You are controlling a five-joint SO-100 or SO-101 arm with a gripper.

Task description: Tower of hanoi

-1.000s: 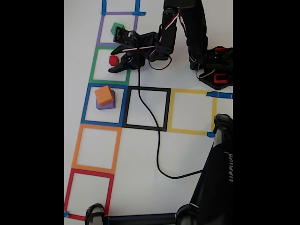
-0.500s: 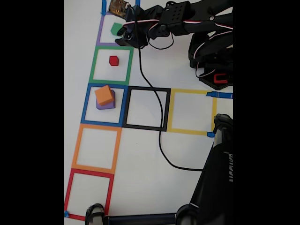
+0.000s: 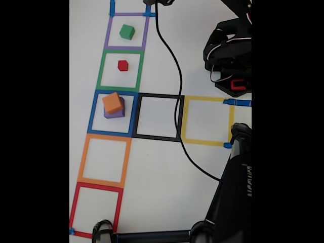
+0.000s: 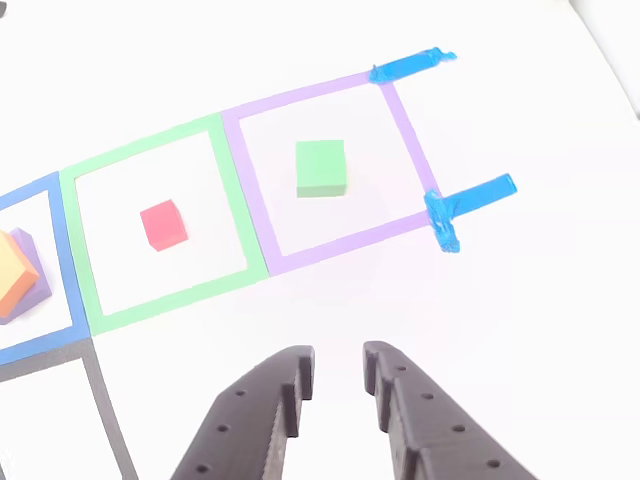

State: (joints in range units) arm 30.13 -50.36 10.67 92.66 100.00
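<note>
The green cube (image 3: 127,32) (image 4: 321,167) sits alone inside the purple tape square. One square over, the small red cube (image 3: 123,65) (image 4: 163,224) rests in the green tape square. The orange cube (image 3: 113,103) (image 4: 8,282) is stacked on the purple cube (image 3: 116,113) (image 4: 32,258) in the blue tape square. In the other view my gripper (image 4: 338,360) hangs high above bare table beside the purple square, open, with a small gap and nothing between its black fingers (image 4: 275,400). In the fixed view the arm's base (image 3: 230,55) stands at the upper right.
Black (image 3: 139,116), yellow (image 3: 184,121), orange (image 3: 104,135) and red (image 3: 96,186) tape squares hold nothing. A black cable (image 3: 178,101) runs from the top down across the black square. A dark stand (image 3: 233,192) fills the lower right corner. Blue tape tabs (image 4: 470,195) mark the purple square's end.
One second ago my gripper was down around the red cube. It has lifted away, passed near the green cube and swung out past the top edge. The red cube stayed put.
</note>
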